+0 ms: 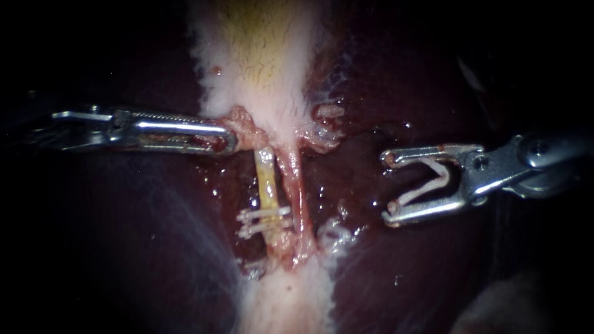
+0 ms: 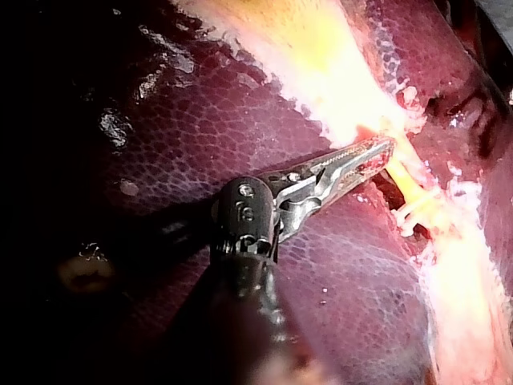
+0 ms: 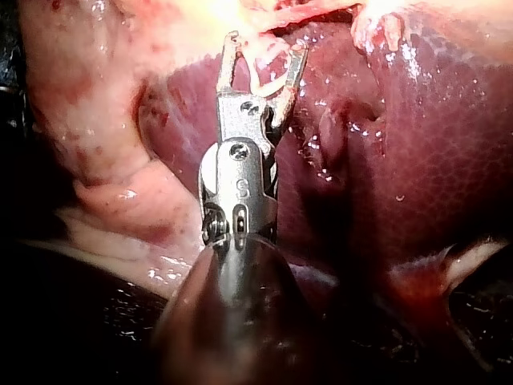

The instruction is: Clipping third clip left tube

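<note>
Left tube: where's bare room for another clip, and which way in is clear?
Bare: the left tube between the gallbladder, held by the left instrument, above and the two clips below. Wet liver between the right tube and the right instrument with its loaded clip is clear. Crowded: the tubes lie close together.

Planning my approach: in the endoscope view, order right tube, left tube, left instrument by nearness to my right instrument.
1. Right tube, reddish, nearest the right instrument holding its clip.
2. Left tube, yellowish, just beyond.
3. Left instrument, farthest, gripping tissue.
</note>
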`<state>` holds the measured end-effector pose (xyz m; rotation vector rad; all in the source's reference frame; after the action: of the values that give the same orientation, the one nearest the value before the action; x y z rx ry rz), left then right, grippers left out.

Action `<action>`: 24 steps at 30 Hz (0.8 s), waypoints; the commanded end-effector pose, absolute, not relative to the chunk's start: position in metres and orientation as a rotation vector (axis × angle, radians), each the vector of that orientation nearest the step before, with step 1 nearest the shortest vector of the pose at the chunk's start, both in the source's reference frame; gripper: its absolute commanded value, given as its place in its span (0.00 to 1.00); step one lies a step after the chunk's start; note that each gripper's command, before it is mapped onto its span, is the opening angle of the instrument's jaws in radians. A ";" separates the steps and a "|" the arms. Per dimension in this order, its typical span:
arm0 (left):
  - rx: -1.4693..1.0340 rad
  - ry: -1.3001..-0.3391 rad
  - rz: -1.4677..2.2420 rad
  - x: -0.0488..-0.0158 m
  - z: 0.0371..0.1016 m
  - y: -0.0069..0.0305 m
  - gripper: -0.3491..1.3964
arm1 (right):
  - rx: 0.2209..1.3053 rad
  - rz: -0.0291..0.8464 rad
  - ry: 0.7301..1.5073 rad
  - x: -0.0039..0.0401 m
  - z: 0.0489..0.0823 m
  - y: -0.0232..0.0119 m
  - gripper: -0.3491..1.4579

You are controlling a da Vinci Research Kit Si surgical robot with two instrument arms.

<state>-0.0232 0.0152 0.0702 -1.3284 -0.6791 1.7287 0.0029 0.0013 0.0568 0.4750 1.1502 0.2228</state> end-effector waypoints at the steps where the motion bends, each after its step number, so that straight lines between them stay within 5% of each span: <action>1: -1.327 -0.680 1.730 -0.0232 0.0701 0.0152 0.00 | 0.475 0.223 1.150 0.0030 0.0568 0.0013 0.47; 16: -1.325 -0.651 1.691 -0.0160 0.0633 0.0189 0.00 | 0.475 0.224 1.150 0.0031 0.0568 0.0013 0.47; 24: -1.332 -0.635 1.683 -0.0148 0.0616 0.0192 0.00 | 0.472 0.227 1.149 0.0038 0.0566 0.0012 0.47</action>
<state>-0.0148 0.0192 0.0616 -1.3317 -0.6362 1.6825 0.0043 0.0012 0.0566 0.4713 1.1490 0.2294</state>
